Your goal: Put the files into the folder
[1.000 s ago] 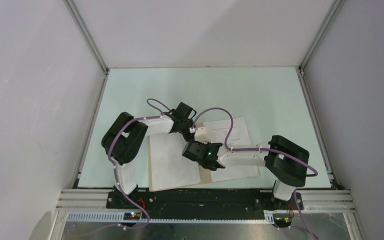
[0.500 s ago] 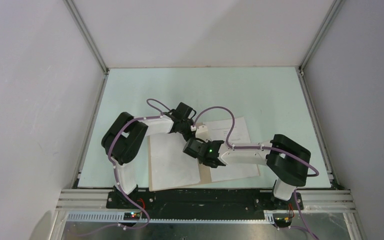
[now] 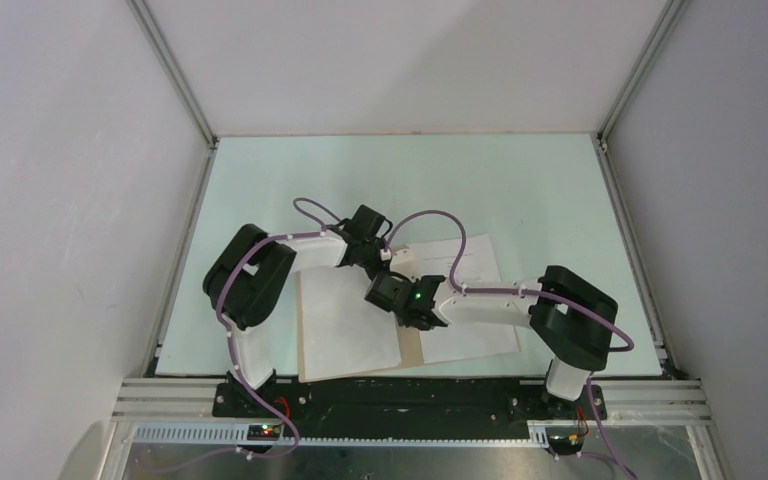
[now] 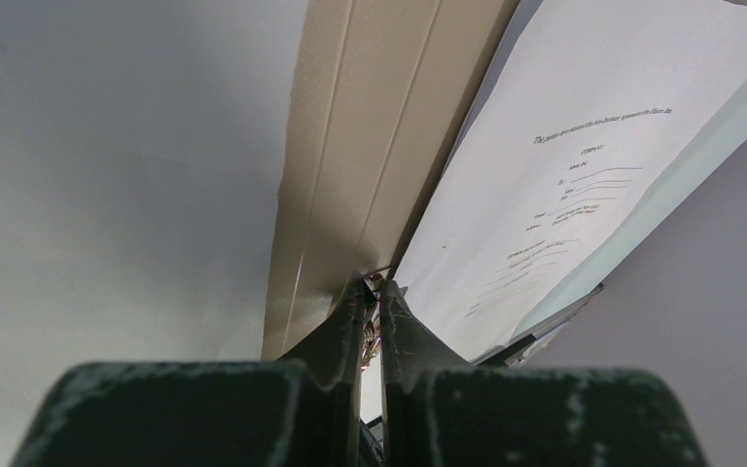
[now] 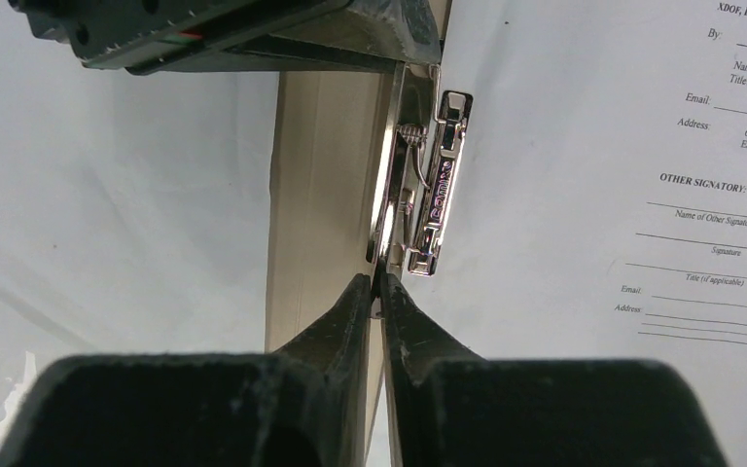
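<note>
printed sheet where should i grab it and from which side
Likely grip the printed sheet by its right edge, low from the right: it lies flat, so only an edge can be pinched, and the clip, left claw and right claw crowd its left edge.

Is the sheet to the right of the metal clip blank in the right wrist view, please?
No, the sheet beside the metal clip bears lines of black print.

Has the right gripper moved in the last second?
Yes, slightly: the right gripper has edged away from the near table edge, toward the left gripper.
</note>
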Controlling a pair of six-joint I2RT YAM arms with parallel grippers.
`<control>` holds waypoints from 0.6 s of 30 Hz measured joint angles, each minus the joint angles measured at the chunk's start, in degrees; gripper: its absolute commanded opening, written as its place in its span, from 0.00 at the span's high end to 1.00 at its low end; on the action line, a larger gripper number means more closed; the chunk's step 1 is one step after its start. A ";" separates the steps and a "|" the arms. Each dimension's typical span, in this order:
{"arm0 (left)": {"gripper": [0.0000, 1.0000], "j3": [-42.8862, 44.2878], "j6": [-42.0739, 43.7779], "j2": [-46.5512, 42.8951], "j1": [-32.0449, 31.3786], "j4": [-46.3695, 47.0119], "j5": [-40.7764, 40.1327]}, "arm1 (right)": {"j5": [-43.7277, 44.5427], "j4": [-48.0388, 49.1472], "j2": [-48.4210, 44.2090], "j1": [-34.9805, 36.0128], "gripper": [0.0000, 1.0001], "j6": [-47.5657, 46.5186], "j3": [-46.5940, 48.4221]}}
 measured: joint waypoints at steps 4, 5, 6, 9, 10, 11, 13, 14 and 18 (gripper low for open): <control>1.00 -0.11 -0.11 0.00 -0.02 0.33 0.04 | -0.13 -0.57 0.13 -0.17 0.87 0.00 0.28; 1.00 -0.11 -0.15 0.00 -0.02 0.39 0.07 | -0.15 -0.63 0.13 -0.20 0.88 -0.02 0.31; 1.00 -0.11 -0.15 0.00 -0.02 0.39 0.07 | -0.15 -0.76 0.20 -0.24 0.88 -0.02 0.37; 1.00 -0.13 -0.20 0.00 -0.02 0.44 0.07 | -0.09 -1.57 0.68 -0.24 0.89 -0.02 1.05; 1.00 -0.13 -0.24 0.00 -0.02 0.44 0.07 | -0.04 -1.95 0.90 -0.24 0.89 -0.02 1.33; 1.00 -0.17 -0.39 0.00 -0.02 0.46 0.07 | -0.02 -2.34 1.07 -0.24 0.89 0.00 1.62; 1.00 -0.22 -0.50 0.00 -0.02 0.57 0.07 | 0.13 -2.80 1.22 -0.24 0.89 0.07 1.92; 1.00 -0.28 -0.55 0.00 -0.02 0.70 0.11 | 0.17 -2.99 1.29 -0.24 0.89 0.24 1.99; 1.00 -0.61 -0.63 0.00 -0.02 1.31 0.39 | 0.33 -3.32 1.29 -0.26 0.91 0.39 2.03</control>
